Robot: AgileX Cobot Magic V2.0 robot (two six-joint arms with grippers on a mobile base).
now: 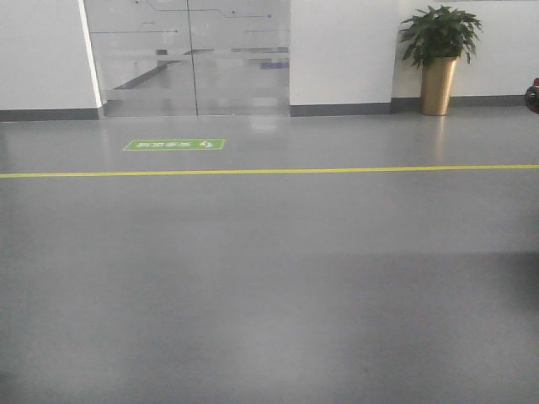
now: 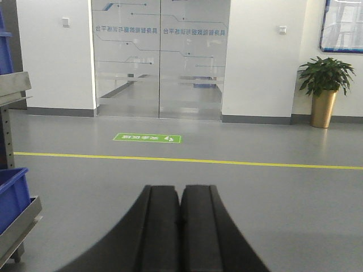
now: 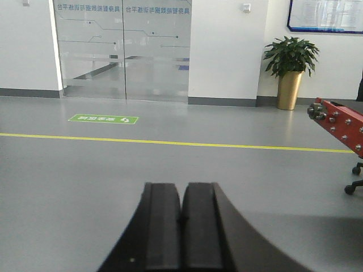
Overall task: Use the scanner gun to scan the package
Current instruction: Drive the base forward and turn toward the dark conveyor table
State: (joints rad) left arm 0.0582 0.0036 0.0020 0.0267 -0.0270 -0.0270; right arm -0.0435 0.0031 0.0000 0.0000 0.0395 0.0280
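Note:
The package and the scanner gun are out of view in all three views. My left gripper (image 2: 180,190) shows at the bottom of the left wrist view, its two black fingers pressed together with nothing between them, pointing out over bare grey floor. In the right wrist view my right gripper (image 3: 182,186) is likewise shut and empty, held level above the floor. Neither gripper shows in the front view.
A yellow floor line (image 1: 269,172) runs across, with a green floor sticker (image 1: 174,145) and glass doors (image 1: 187,55) beyond. A potted plant (image 1: 439,59) stands far right. A metal cart with a blue bin (image 2: 11,195) is at left. A red frame (image 3: 340,124) and chair casters (image 3: 354,178) are at right.

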